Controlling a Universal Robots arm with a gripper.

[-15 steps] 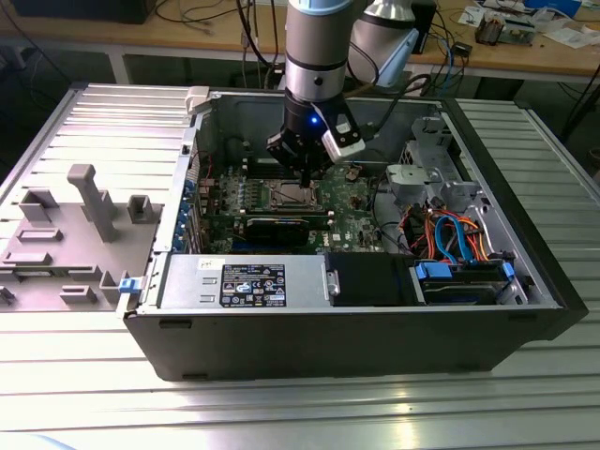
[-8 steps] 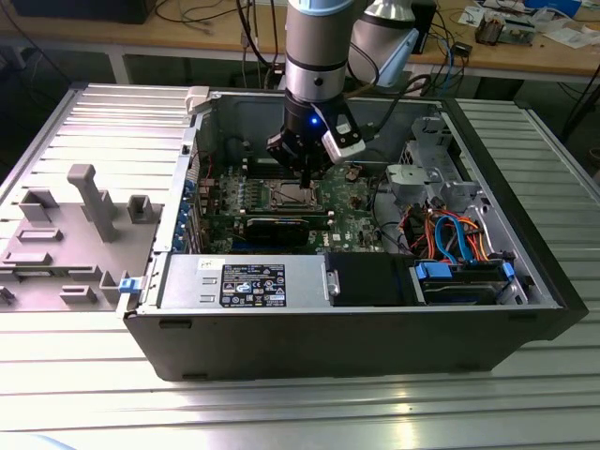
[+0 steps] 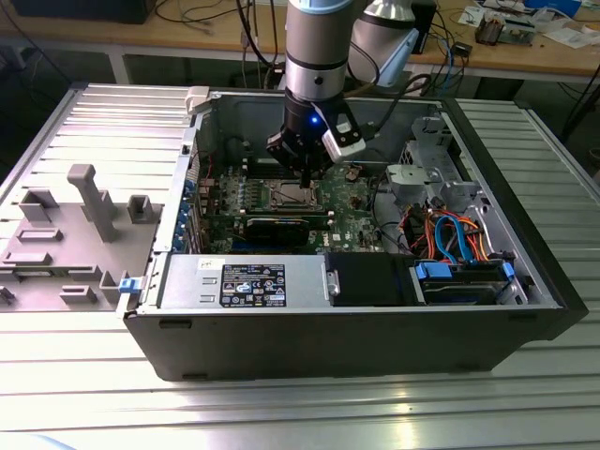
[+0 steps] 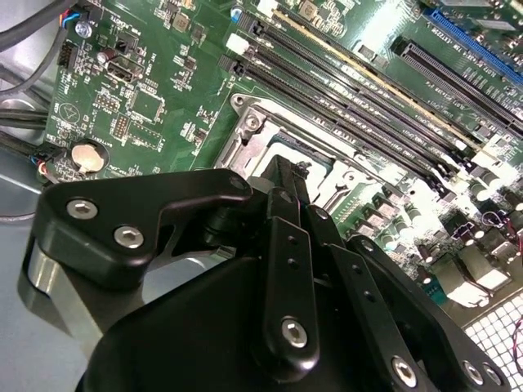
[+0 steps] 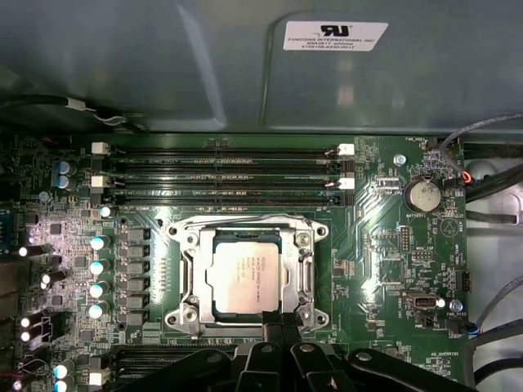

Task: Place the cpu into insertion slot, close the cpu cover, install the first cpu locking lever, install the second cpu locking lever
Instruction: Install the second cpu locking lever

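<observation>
Brushed silver metal on the cpu point(image 5: 243, 280), bright bare metal on the cpu cover point(image 5: 186, 273), matt black plastic on the gripper point(image 4: 286, 175), glossy green motherboard point(image 5: 384, 253).

I see a silver-grey cpu point(image 5: 245, 279), green motherboard point(image 5: 384, 245), black pincer point(image 5: 279, 320), silver cpu cover point(image 5: 304, 269).

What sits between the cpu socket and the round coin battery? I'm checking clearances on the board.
In the first wrist view, bare green board with small flat components lies between the cpu cover around the cpu and the coin battery; nothing tall stands there.
</observation>
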